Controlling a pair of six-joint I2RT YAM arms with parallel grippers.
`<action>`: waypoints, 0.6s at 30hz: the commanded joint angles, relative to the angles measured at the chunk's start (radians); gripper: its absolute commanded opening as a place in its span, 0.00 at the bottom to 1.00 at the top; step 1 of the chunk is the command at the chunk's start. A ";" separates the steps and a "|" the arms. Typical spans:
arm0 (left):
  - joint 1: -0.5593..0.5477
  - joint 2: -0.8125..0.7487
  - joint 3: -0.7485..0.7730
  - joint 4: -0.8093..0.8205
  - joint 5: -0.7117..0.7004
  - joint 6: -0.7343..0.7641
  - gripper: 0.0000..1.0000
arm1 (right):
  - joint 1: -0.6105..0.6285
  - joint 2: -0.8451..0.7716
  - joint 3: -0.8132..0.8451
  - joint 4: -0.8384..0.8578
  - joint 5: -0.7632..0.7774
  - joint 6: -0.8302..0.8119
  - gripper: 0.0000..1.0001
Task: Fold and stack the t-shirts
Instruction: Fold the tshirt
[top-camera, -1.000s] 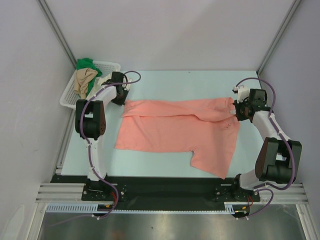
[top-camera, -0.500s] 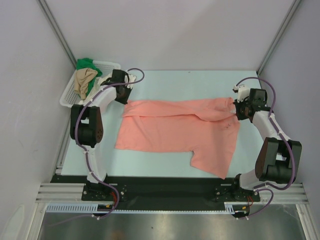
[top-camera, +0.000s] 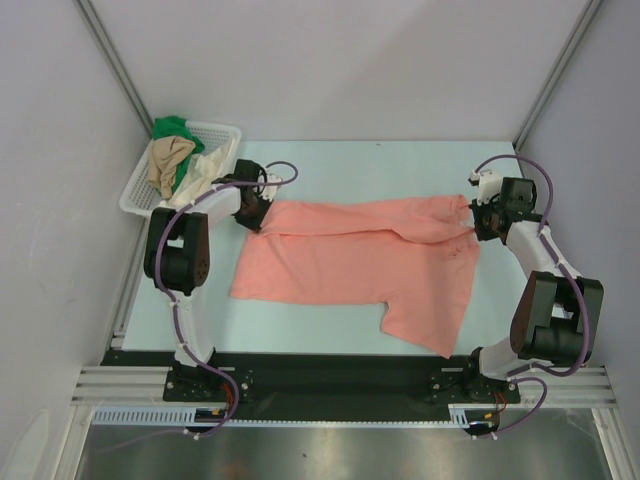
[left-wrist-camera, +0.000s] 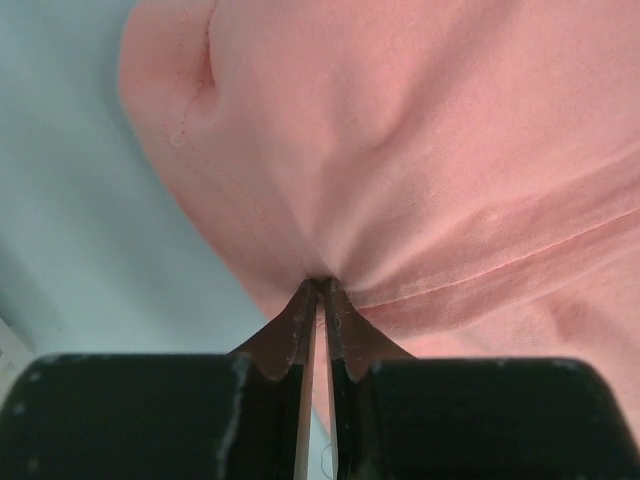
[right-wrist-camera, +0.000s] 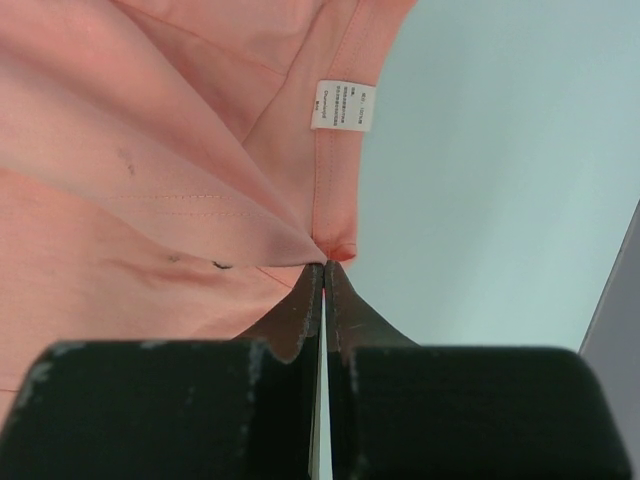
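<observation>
The left tool (left-wrist-camera: 320, 283) and right tool (right-wrist-camera: 323, 263) each sit clamped on a far corner of the salmon-pink t-shirt (top-camera: 350, 265), which lies partly on the counter (top-camera: 380, 165) with its right end held up, its long axis running straight between the tools, body trailing toward their bases.

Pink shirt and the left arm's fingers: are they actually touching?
Touching. The left wrist view shows the left fingers shut together, with a fold of the pink shirt pinched between their tips.
</observation>
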 joint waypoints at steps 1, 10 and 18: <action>0.004 -0.001 -0.011 0.013 0.010 0.006 0.11 | -0.007 -0.015 0.003 0.012 0.011 0.008 0.00; 0.007 0.021 -0.031 0.034 -0.033 0.031 0.12 | -0.012 -0.001 0.005 0.025 0.016 0.019 0.00; 0.013 0.025 -0.031 0.062 -0.158 0.074 0.11 | -0.056 0.059 0.055 0.029 0.013 0.023 0.00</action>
